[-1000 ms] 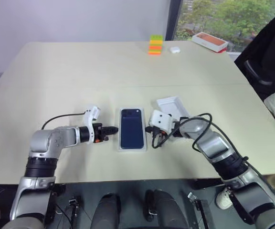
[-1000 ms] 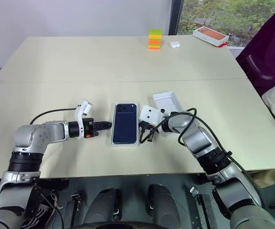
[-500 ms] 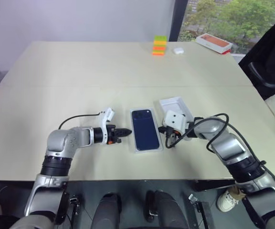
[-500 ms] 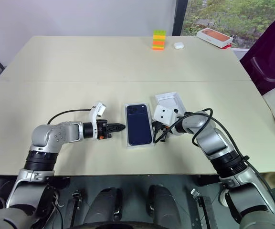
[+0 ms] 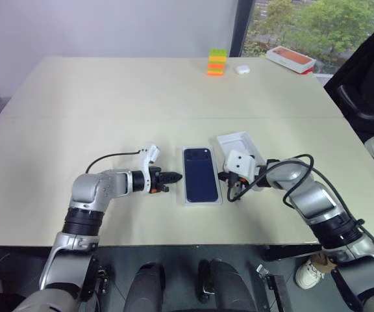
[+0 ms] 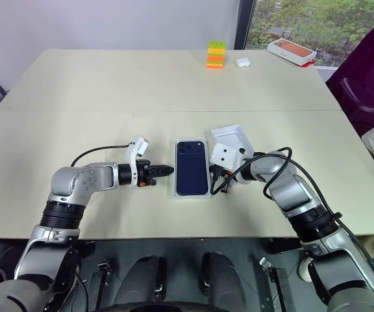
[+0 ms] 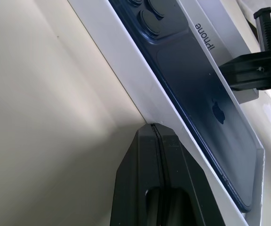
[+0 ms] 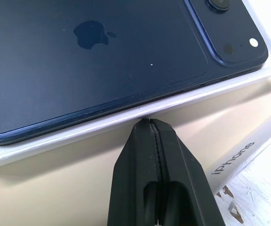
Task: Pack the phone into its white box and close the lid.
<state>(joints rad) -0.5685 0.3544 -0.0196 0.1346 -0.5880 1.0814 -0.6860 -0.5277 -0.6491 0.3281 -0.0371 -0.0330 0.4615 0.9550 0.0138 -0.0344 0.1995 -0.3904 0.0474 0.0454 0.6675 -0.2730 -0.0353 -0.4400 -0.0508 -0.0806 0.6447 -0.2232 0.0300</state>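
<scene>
1. With the phone (image 6: 192,167) already lying back-up inside the white box (image 5: 202,200), I have both pincers down at table level, one on each long side of it.
2. My left pincer (image 7: 155,126) is clenched tight on nothing, fingers pressed flat together. Its tip sits right at the box's rim, touching it or a hair short of it; I cannot tell which.
3. My right pincer (image 8: 149,121) is likewise clenched and empty, its tip meeting the opposite rim, with the phone's glossy back just beyond it.
4. I judge that fingers pressed together make a firm point for nudging. Set against both sides, they can square the box or steady it so it does not skid on the table (image 5: 109,97).
5. The lid (image 6: 232,139) lies open side up just behind my right pincer, close beside the box. The lettered side wall near my right fingers looks like its edge.
6. Packing seems done; closing is not. The next move calls for one pincer to open, take the lid by a wall, turn it over and lower it squarely.
7. The risk I see is a tilted lid catching on the rim, or the light box sliding if I push unevenly.
8. Well beyond both pincers, near the far edge, stand coloured blocks (image 5: 215,62), a small white case (image 5: 241,68) and an orange-topped box (image 5: 291,58), none needed.
</scene>
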